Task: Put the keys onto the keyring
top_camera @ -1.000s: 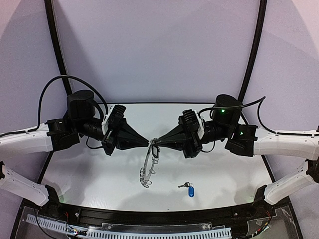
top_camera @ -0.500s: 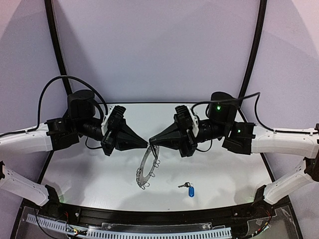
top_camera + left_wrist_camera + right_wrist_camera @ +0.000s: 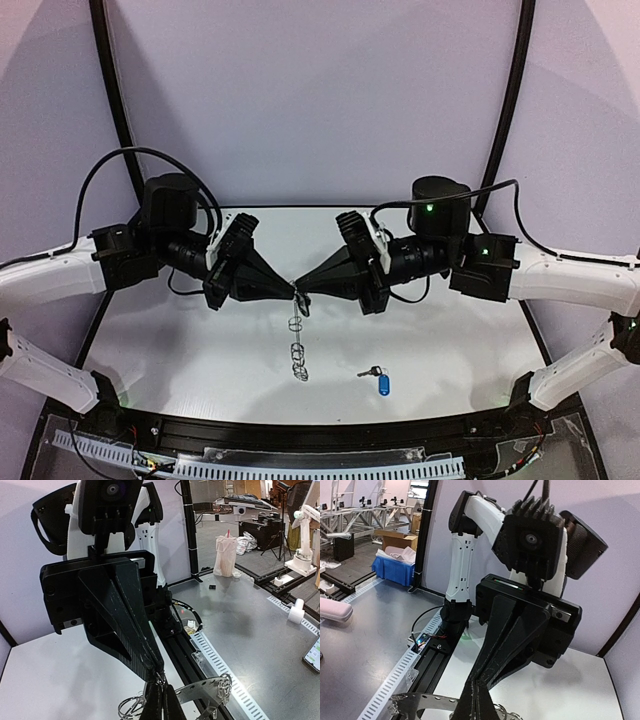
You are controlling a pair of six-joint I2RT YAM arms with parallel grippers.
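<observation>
**A:** Fingers first, from overhead: what are they doing?

**B:** Left fingers (image 3: 272,284) and right fingers (image 3: 328,278) are meeting tip to tip above the surface (image 3: 200,340); both pairs are looking pinched tight on the top rim of the keyring (image 3: 297,335), which is hanging edge-on beneath them; the key with the blue tag (image 3: 379,380) is lying on the surface, apart to the right; I am not making out the dark piece.

**A:** And the left wrist view?

**B:** Its own fingers are showing closed at the bottom edge; the flat keyring (image 3: 205,690) is running off to their right, and wire loops (image 3: 131,707) are bunching on their left; the other arm's tips are coming in just above.

**A:** The right wrist view?

**B:** Same grip mirrored; the fingers are closed low in frame, and the keyring (image 3: 420,700) is curving away to their left, small rim holes showing.

**A:** How is it going to handle?

**B:** I am judging it stiff, thin, light and slick; hanging from one point, it is likely to swing and twist; holding the flat rim beside a loop seems best; the key is tiny, so the tag is offering the surest hold.
</observation>
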